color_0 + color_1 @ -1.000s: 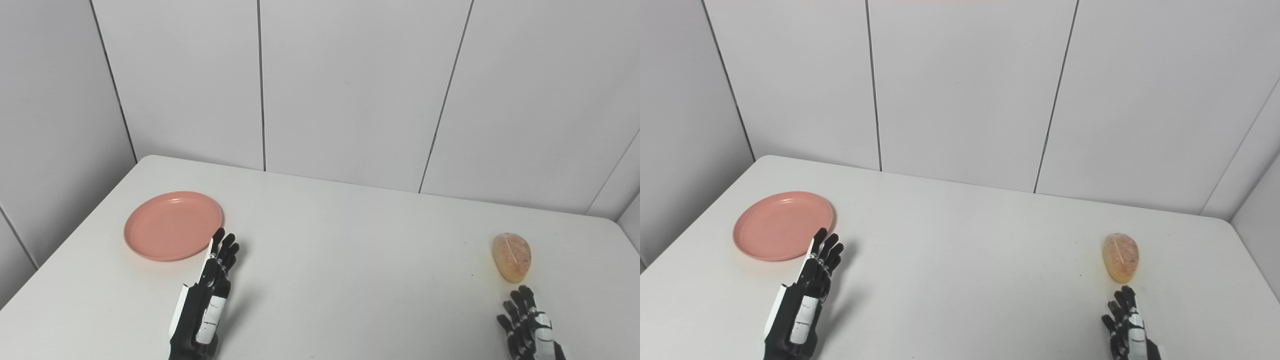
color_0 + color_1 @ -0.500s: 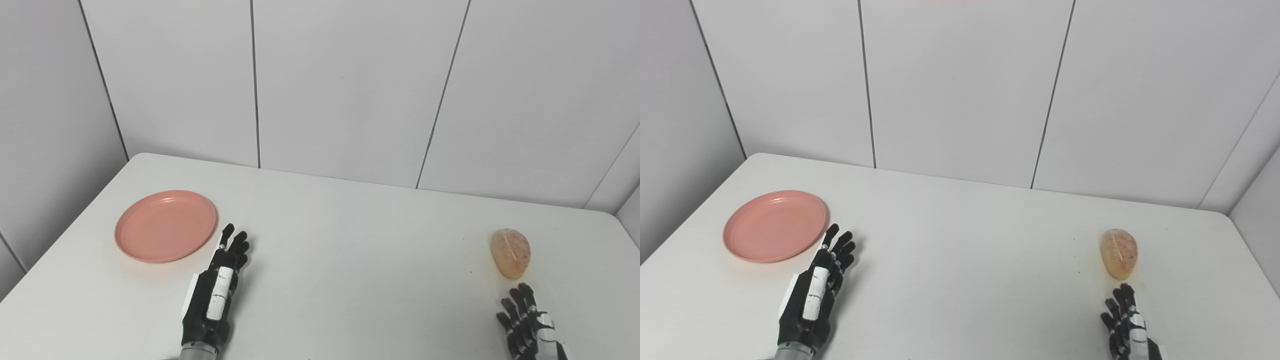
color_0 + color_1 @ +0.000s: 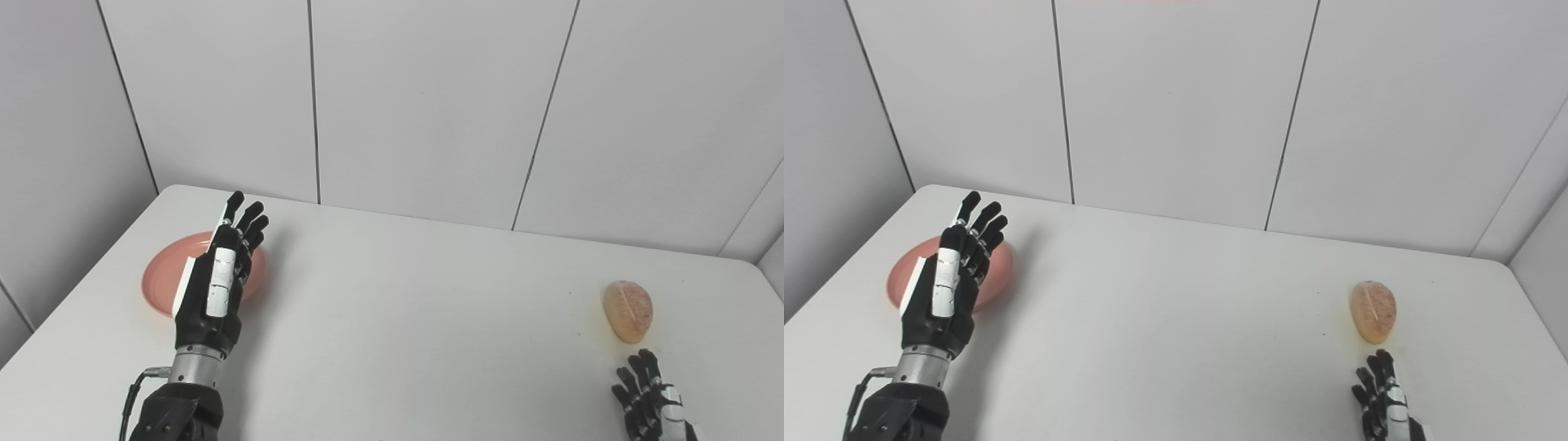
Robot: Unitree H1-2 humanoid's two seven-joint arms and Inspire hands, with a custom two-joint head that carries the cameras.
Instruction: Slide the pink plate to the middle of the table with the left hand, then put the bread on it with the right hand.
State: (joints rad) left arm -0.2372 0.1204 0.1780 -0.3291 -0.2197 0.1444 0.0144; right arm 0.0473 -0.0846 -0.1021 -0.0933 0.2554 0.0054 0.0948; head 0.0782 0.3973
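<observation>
Hovering with fingers spread and holding nothing, the left robot hand (image 3: 211, 293) sits over the pink plate (image 3: 160, 283) at the tabletop's (image 3: 404, 318) far left; looking light, stiff and slick, it should slide under fingertips pressed inside its rim.

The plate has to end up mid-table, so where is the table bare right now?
The widest bare stretch of the table lies between the pink plate and the bread. The left side is crowded: the left hand is raised over the plate. The right hand sits just in front of the bread.
</observation>
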